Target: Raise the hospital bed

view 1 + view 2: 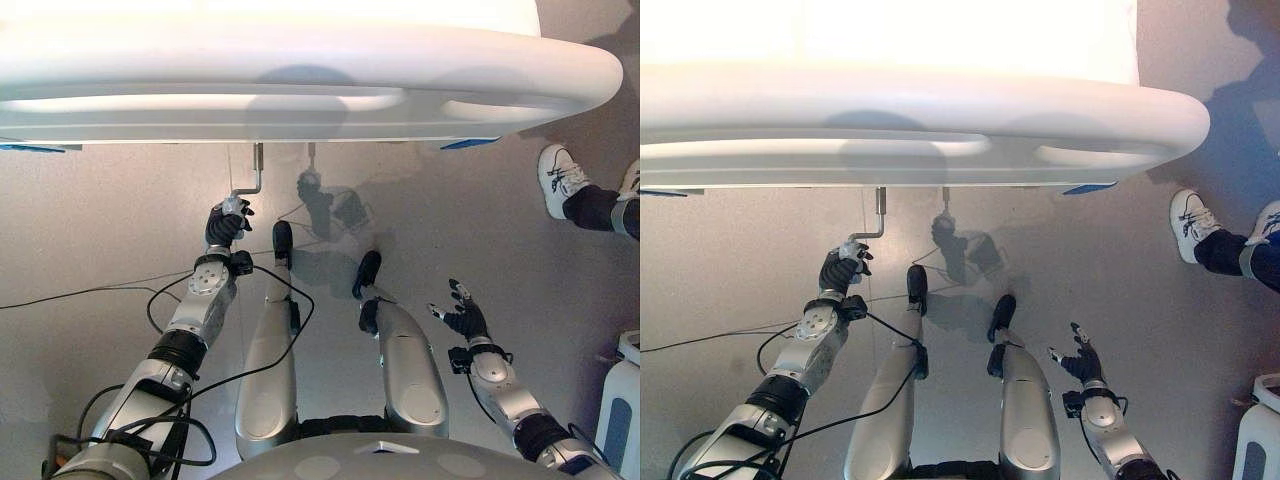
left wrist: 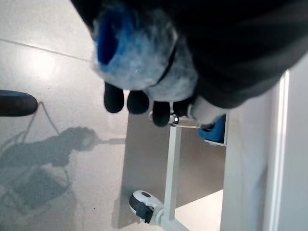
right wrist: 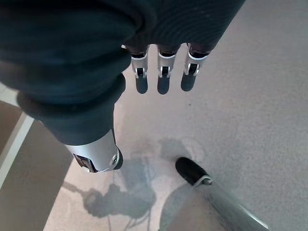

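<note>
Bed footboard [image 1: 300,70]: smooth, glossy white plastic.
Crank handle [image 1: 254,172]: bare silvery metal.
Floor [image 1: 100,230]: grey, smooth, faintly reflective.
Caster [image 2: 142,206]: white plastic.

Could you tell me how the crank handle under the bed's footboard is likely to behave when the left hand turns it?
The crank handle looks like bent metal rod, so probably stiff. Its offset end, gripped by the left hand, should swing round.

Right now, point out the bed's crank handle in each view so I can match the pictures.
Left eye view: the crank handle hangs below the bed's footboard, its lower end in the left robot hand.
Right eye view: same handle, left of centre under the footboard.
Left wrist view: a short metal piece at the fingertips, probably the handle.
Right wrist view: not in it.
Shared landmark: the footboard's edge.
</note>
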Tool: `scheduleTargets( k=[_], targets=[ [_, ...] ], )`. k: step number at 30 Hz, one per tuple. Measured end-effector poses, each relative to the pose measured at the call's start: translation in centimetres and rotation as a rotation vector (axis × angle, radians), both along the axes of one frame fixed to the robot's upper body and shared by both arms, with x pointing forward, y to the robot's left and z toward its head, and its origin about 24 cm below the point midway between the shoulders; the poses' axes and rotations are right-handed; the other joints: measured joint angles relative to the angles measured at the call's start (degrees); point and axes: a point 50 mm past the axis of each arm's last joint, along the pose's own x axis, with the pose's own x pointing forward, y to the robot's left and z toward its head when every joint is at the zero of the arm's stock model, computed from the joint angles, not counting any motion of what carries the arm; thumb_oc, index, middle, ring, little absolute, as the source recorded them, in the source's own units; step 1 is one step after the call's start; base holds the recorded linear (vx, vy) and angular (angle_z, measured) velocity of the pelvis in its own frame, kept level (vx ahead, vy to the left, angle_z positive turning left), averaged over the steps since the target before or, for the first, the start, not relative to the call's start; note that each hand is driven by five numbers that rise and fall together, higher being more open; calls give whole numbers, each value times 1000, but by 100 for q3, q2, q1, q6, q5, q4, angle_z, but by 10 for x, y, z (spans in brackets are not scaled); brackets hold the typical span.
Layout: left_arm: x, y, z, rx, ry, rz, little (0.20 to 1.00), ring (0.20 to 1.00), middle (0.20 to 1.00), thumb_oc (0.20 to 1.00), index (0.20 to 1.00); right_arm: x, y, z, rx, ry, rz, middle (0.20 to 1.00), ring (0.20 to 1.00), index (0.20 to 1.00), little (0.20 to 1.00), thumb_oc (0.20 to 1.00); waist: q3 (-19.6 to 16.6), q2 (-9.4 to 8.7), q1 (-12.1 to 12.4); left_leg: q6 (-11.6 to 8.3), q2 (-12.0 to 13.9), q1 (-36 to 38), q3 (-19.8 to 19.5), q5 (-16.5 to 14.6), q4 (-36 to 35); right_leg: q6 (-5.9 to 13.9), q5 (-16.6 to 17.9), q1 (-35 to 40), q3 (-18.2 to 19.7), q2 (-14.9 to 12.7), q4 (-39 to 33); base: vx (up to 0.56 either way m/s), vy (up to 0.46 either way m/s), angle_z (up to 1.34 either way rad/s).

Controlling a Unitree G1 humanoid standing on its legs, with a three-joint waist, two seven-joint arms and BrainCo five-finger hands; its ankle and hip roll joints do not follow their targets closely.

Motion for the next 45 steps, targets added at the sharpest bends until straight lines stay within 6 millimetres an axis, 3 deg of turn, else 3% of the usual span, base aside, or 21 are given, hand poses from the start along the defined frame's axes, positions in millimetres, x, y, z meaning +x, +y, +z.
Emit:
scheduleTargets(
  k=[5,6,8,11,21,29,36,45],
  targets=[
    [1,12,6,56,-6,14,200,200,200,200,200,-1,-1,-2,-2,9,-3,1000,1000,1000,1000,1000,23,-150,23,13,-23,40,6,13,-31,16,10,54,2,-14,-49,2,24,0],
    [7,17,6,75,10,44,200,200,200,200,200,0,6,0,10,-4,23,1000,1000,1000,1000,1000,-3,-257,-97,15,1,-58,97,9,-14,18,14,-124,29,-37,-36,-6,-8,-15],
    [12,29,9,98,40,106,200,200,200,200,200,3,11,2,19,-21,43,1000,1000,1000,1000,1000,-31,-335,-73,42,19,-239,151,18,-11,28,64,-286,82,4,-40,-1,-14,-21],
    [15,50,19,146,53,170,200,200,200,200,200,2,16,1,22,-15,61,1000,1000,1000,1000,1000,13,-477,-228,93,24,-405,204,108,-91,21,180,-489,154,4,-100,0,-12,-6],
    [29,57,33,205,88,209,200,200,200,200,200,7,27,7,46,-65,103,1000,1000,1000,1000,1000,-15,-611,-371,140,-13,-606,422,140,-186,104,374,-771,343,-33,-301,-5,-28,-8],
    [35,68,45,238,108,271,200,200,200,200,200,14,38,15,65,-113,146,1000,1000,1000,1000,1000,-8,-771,-658,198,-7,-927,699,183,-189,111,495,-1312,610,-71,-210,-12,-57,-15],
    [35,65,40,221,134,288,200,200,200,200,200,13,43,15,71,-117,168,1000,1000,1000,1000,1000,-9,-773,-822,199,0,-1011,920,182,-189,115,537,-1622,887,-81,-71,-12,-50,-15],
    [37,61,40,204,142,299,200,200,200,200,200,15,44,18,69,-132,174,1000,1000,1000,1000,1000,-13,-797,-859,221,-9,-1037,1152,174,-189,88,588,-1952,1169,-76,118,13,-33,-14]
  ],
)
